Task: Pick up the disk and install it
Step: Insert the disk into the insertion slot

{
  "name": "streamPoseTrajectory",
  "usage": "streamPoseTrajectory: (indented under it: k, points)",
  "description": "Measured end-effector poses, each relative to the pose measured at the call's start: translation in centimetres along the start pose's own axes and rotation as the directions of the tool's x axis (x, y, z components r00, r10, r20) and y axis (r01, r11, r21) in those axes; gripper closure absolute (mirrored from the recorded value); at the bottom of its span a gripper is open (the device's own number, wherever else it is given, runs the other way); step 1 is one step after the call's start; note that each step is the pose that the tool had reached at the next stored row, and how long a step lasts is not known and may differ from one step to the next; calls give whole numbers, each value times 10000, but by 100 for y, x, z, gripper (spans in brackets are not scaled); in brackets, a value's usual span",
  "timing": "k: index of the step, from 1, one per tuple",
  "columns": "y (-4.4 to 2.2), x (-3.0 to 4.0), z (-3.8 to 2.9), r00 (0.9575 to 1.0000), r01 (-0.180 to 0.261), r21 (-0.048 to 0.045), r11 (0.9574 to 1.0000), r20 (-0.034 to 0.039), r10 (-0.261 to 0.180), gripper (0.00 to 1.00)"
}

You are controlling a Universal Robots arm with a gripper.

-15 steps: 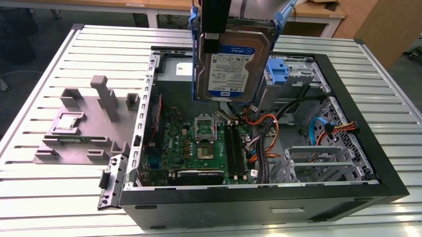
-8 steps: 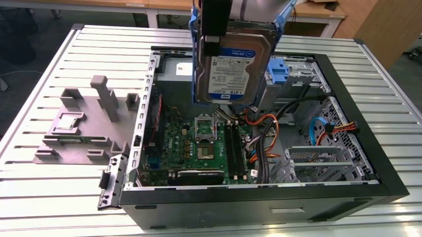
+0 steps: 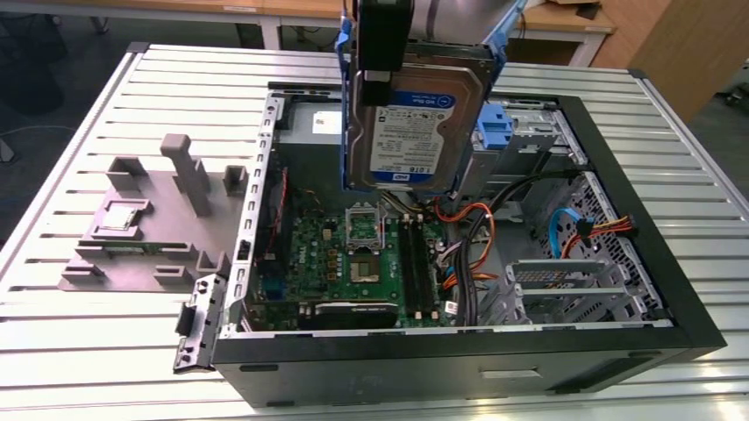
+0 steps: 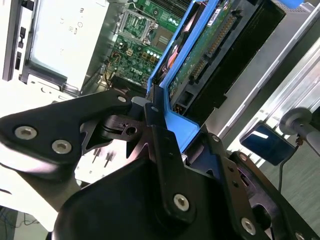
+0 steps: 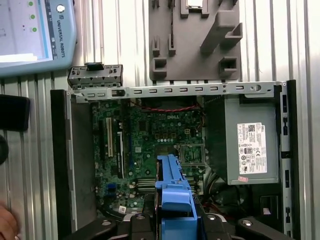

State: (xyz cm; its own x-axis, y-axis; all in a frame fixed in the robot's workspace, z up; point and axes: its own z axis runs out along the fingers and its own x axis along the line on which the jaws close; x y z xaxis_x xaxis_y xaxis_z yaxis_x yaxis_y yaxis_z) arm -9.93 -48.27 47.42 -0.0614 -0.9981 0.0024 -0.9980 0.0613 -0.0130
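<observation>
Your gripper (image 4: 165, 117) has its jaws drawn in narrow on the disk (image 3: 419, 132). They pinch the blue rail frame (image 4: 185, 131) along the drive's upper edge. In the second wrist view, one black finger (image 4: 159, 135) lies flat against that blue plastic.

The disk hangs upright from the grip with its labelled face toward the exterior camera, and it touches nothing below. You have it in the air over the open computer case (image 3: 410, 373), above the motherboard (image 3: 351, 259) and nearer the case's far wall than its near one. The first wrist view looks down past the blue frame's edge onto the board.

Inside the case, a bare blue bracket (image 3: 501, 132) sits just beside the disk on the exterior view's right, by the far wall. Orange cables (image 3: 482, 230) loop across the floor below the disk. A metal drive cage (image 3: 562, 285) stands in the near corner on the exterior view's right. A grey power supply (image 5: 250, 147) with a white label sits against a wall next to the motherboard.

The case lies open side up on the slatted bench (image 3: 94, 351), from the bench's middle toward its edge on the exterior view's right. A grey fixture (image 3: 175, 202) lies on the bench just beside the case, toward the bench's edge on the exterior view's left. A small square chip (image 3: 123, 217) rests in one of its recesses.
</observation>
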Motion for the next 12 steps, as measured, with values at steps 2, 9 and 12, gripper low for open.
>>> streamPoseTrajectory:
  k: [2, 9, 12]
  points:
    - [-1, 14, 0, 10000, 0, 0, 10000, -1, 0, 63]
    - [-5, 73, 2, 10000, 0, 0, 10000, -6, 0, 63]
    - [-6, 101, 2, 10000, 0, 0, 10000, -7, 0, 63]
